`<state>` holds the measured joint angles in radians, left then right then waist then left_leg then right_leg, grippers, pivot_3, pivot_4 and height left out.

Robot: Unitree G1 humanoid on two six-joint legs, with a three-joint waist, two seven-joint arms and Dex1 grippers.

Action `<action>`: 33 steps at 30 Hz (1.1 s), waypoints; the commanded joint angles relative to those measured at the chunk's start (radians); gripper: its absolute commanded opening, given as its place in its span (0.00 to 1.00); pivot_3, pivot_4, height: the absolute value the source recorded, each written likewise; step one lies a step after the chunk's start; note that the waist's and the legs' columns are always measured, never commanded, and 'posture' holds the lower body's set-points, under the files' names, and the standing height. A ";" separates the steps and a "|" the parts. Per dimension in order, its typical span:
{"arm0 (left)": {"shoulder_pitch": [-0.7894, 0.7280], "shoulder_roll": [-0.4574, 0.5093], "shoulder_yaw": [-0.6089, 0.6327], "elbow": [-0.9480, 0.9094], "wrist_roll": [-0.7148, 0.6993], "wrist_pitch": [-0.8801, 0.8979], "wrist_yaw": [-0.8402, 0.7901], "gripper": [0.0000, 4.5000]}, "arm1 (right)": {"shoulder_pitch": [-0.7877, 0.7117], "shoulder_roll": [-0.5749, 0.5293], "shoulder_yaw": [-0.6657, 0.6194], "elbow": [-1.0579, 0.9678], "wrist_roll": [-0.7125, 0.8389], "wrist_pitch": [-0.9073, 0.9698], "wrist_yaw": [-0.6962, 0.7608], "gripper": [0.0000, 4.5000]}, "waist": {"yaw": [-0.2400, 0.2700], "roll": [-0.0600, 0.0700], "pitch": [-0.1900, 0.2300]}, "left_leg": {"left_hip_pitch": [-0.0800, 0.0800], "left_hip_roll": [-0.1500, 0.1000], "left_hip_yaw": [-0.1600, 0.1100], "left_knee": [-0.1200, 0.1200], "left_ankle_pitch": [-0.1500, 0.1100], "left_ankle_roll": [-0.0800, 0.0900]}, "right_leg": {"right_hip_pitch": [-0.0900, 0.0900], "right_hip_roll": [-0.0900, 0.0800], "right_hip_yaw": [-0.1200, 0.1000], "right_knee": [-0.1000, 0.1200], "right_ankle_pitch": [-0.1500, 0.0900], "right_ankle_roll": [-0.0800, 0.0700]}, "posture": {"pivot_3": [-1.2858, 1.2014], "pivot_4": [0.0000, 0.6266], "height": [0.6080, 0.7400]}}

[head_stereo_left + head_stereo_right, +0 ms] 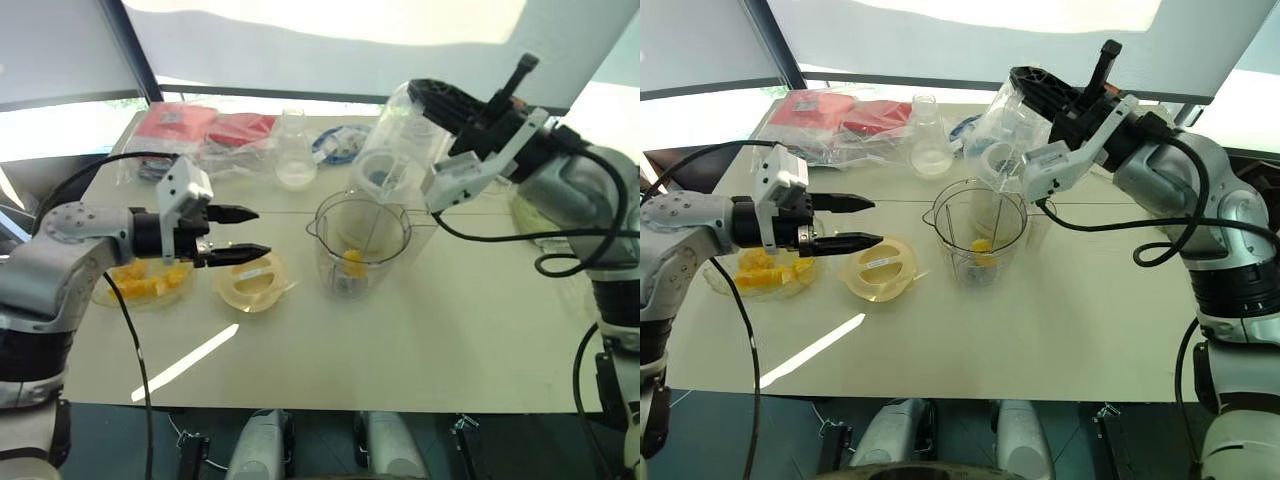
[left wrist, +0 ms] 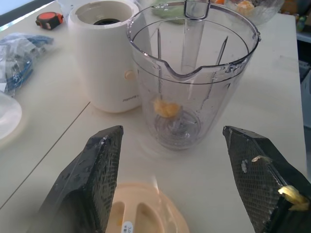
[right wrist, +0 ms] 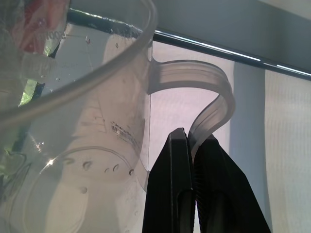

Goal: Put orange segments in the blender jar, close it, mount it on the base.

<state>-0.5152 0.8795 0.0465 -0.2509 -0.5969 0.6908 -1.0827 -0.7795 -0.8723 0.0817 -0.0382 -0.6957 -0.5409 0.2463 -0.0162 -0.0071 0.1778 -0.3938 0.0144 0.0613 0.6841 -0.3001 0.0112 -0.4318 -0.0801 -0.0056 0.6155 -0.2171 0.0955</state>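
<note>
Left gripper (image 1: 262,232): jaws wide open, empty, hovering above lid (image 1: 252,283), just left of jar (image 1: 330,255). Right gripper (image 3: 193,141): jaws clamped tight on handle (image 3: 204,77) of clear jug (image 1: 400,130), held tilted in air behind jar, by base (image 1: 385,178). Jar upright on counter (image 1: 450,340), one segment (image 1: 353,259) inside; more in bowl (image 1: 100,290) far left of jar. Open counter in front and right of jar.

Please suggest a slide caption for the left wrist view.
Open left gripper facing the blender jar, one orange segment inside.
</note>
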 commanded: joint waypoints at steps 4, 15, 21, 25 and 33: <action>-0.046 -0.014 -0.007 -0.001 -0.002 0.004 0.002 0.76 | -0.001 -0.016 -0.038 -0.028 -0.105 -0.058 -0.164 0.02 | 0.000 0.000 0.000 | 0.000 0.000 0.000 0.000 0.000 -0.001 | 0.000 0.000 0.000 0.001 0.000 0.000 | 0.52 0.24 1.00; -0.060 -0.024 -0.015 0.003 -0.004 0.009 0.004 0.76 | -0.001 0.005 -0.034 -0.007 -0.110 -0.052 -0.222 0.02 | -0.002 0.000 0.000 | 0.001 0.000 0.000 0.000 0.001 -0.001 | 0.000 0.000 0.000 0.001 0.000 0.000 | 0.52 0.24 1.00; -0.066 -0.025 -0.017 0.002 -0.004 0.014 0.000 0.76 | 0.020 0.088 -0.108 -0.003 0.240 0.145 -0.028 0.02 | -0.002 0.000 0.000 | 0.001 0.000 -0.001 0.000 0.001 -0.001 | 0.001 0.000 0.000 0.002 0.000 0.000 | 0.52 0.24 1.00; -0.079 -0.037 -0.016 0.002 -0.018 0.023 -0.004 0.76 | 0.023 0.158 -0.210 -0.070 0.471 0.427 0.079 0.02 | 0.004 0.000 0.000 | 0.001 0.000 -0.001 0.000 0.001 -0.001 | 0.001 0.000 0.000 0.002 0.002 0.003 | 0.52 0.24 1.00; -0.151 -0.087 0.043 -0.001 -0.122 0.090 0.028 0.76 | 0.054 0.275 -0.576 -0.146 0.649 1.139 -0.096 0.02 | 0.006 -0.001 0.000 | 0.001 0.000 -0.003 0.000 0.001 -0.001 | 0.002 -0.001 0.000 0.001 0.002 0.003 | 0.52 0.24 1.00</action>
<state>-0.6413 0.7937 0.0417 -0.2361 -0.6842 0.7695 -1.0666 -0.7331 -0.6118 -0.3854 -0.1554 -0.0597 0.4816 0.2312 -0.0098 -0.0081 0.1774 -0.3931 0.0147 0.0585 0.6844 -0.2994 0.0102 -0.4297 -0.0806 -0.0063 0.6166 -0.2152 0.0986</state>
